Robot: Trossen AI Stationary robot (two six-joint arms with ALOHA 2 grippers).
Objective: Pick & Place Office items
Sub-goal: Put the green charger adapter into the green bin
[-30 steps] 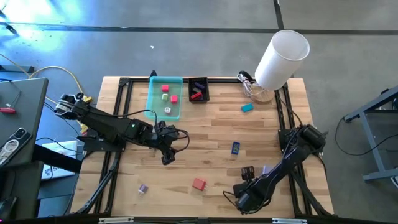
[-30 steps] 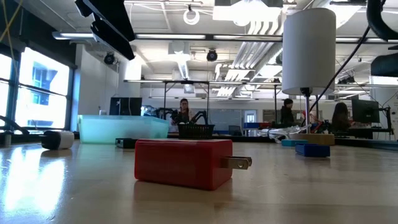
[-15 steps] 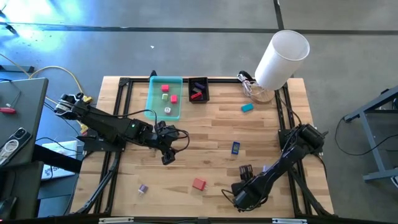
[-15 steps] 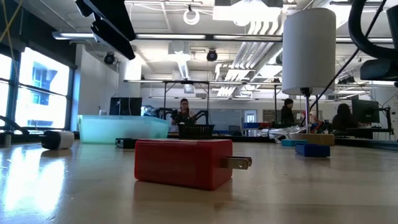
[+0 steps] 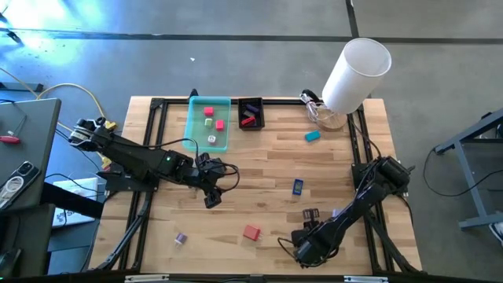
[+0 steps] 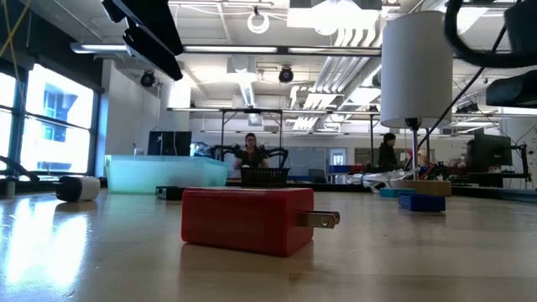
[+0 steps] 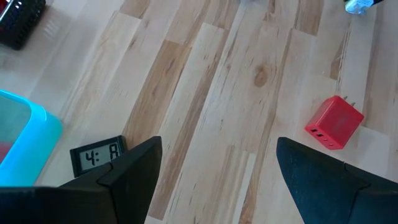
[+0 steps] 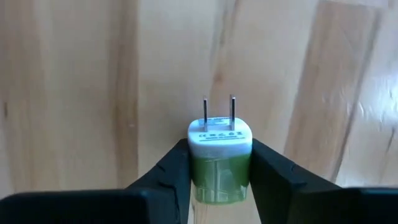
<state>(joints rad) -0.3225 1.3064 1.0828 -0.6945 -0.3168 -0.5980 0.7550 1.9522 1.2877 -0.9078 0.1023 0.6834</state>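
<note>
On the wooden table [image 8: 74, 93], your right gripper [image 8: 221, 171] has its fingers [image 8: 168, 174] clenched on a green plug [image 8: 220, 162]: light, stiff, slick; hold its flat sides.

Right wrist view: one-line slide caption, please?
Right gripper clamps a green-and-white plug adapter between its fingers, prongs pointing away, above the wooden table.

The right gripper [image 8: 220, 180] is closing on a green plug adapter [image 8: 220, 163], its fingers [image 8: 171, 176] now pressing both sides, prongs pointing away from the wrist. The right arm is staying near the table's near edge [image 5: 259, 274].
</note>
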